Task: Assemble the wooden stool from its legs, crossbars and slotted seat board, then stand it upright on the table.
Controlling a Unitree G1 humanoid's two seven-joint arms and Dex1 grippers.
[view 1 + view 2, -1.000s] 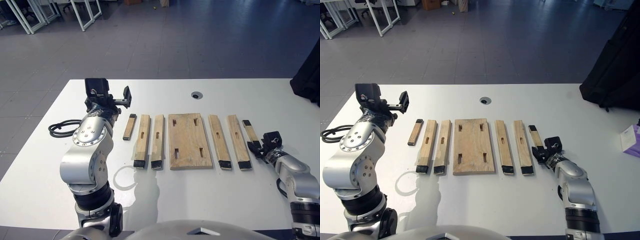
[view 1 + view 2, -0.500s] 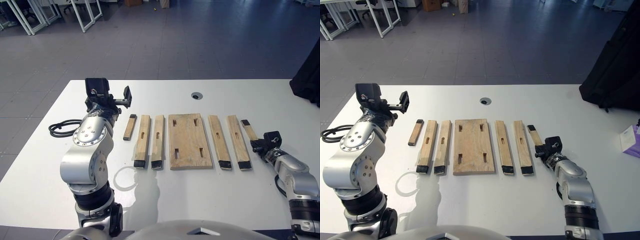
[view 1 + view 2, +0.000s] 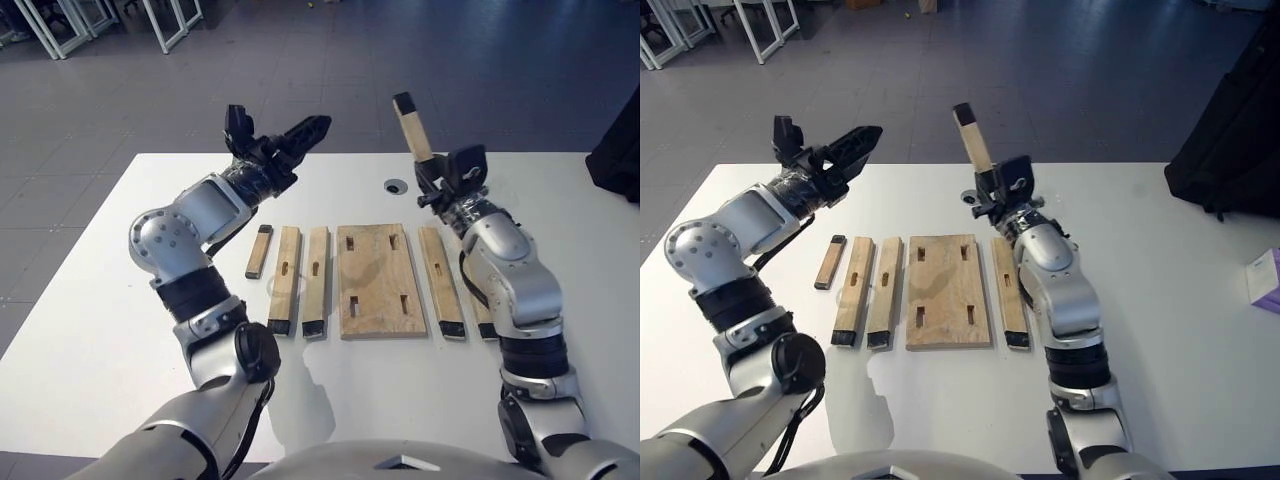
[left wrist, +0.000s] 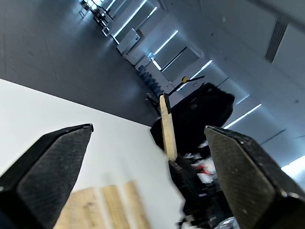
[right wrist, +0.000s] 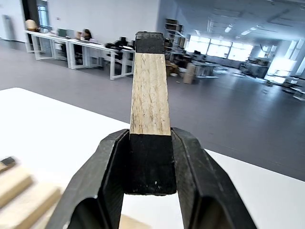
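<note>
The slotted seat board (image 3: 378, 280) lies flat mid-table. Two slotted legs (image 3: 285, 278) (image 3: 316, 280) lie to its left and another leg (image 3: 438, 280) to its right, with one more partly behind my right forearm. A short crossbar (image 3: 259, 251) lies at the far left of the row. My right gripper (image 3: 432, 168) is raised above the table's far side, shut on a black-tipped crossbar (image 5: 150, 95) that points upward. My left gripper (image 3: 300, 135) hangs open in the air, aimed toward that crossbar (image 4: 167, 126), a clear gap away from it.
A round cable hole (image 3: 396, 185) sits in the white table (image 3: 560, 200) just beyond the board. A black bag (image 3: 1225, 120) stands off the right edge and a purple box (image 3: 1268, 280) lies at the far right.
My right arm has lifted the crossbar off the table's right side and carried it up over the far middle. My left arm has swung up and toward the centre.
</note>
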